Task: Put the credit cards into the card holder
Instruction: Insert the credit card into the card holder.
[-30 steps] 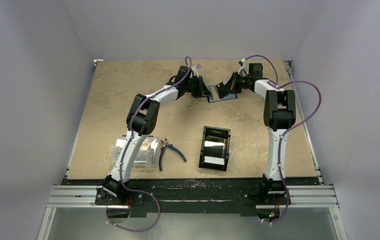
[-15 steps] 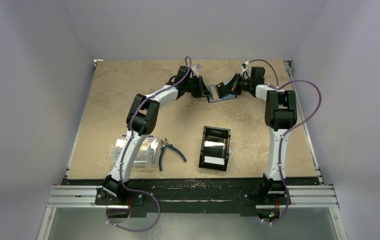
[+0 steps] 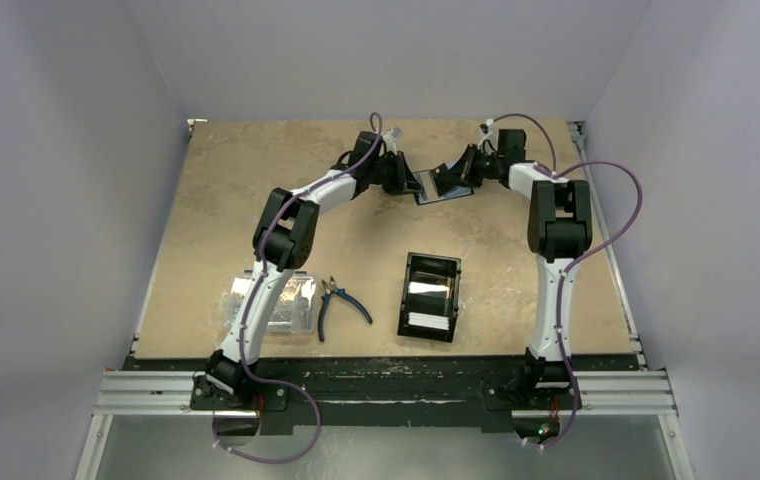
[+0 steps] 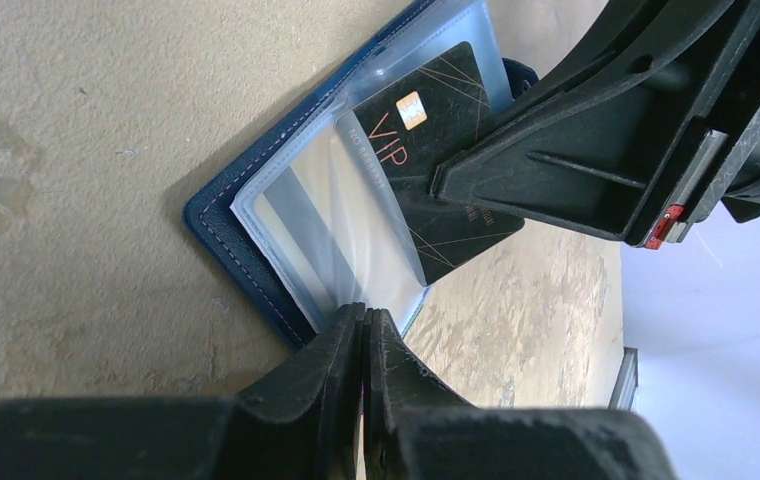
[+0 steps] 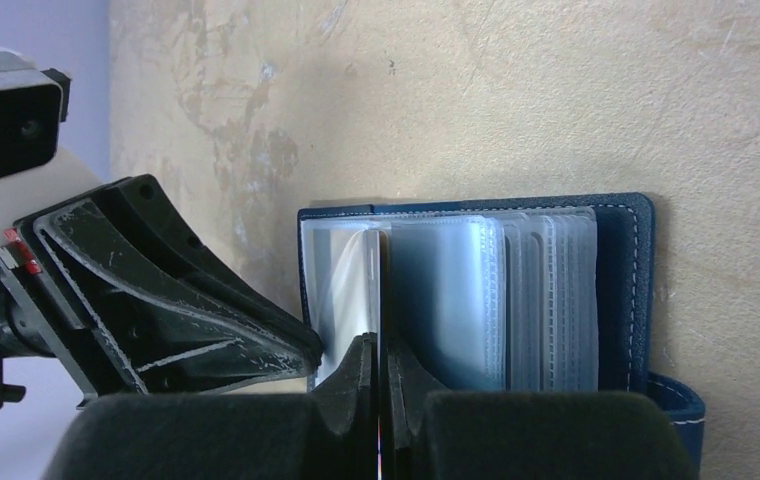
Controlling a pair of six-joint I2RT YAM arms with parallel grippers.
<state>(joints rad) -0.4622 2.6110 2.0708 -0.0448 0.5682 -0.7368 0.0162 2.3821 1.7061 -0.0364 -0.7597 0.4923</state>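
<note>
Midway, apparently: card holder (image 4: 218,215) lay open at the far middle of the desk (image 3: 256,200), left fingers (image 4: 354,325) clenched on a clear sleeve (image 4: 306,220), right fingers (image 5: 359,362) gripping the black card (image 4: 426,130) part-way into it; pale cards (image 3: 428,322) lay unloaded in the black tray (image 3: 404,300).

2 arms (image 3: 286,225), 1 card holder (image 4: 218,222), 1 tray (image 3: 403,296), 1 pliers (image 3: 342,300), 1 box (image 3: 302,306).

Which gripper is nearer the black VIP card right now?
Right. The right gripper is clamped on the card. The left gripper pinches a clear sleeve of the holder, just beside the card.
</note>
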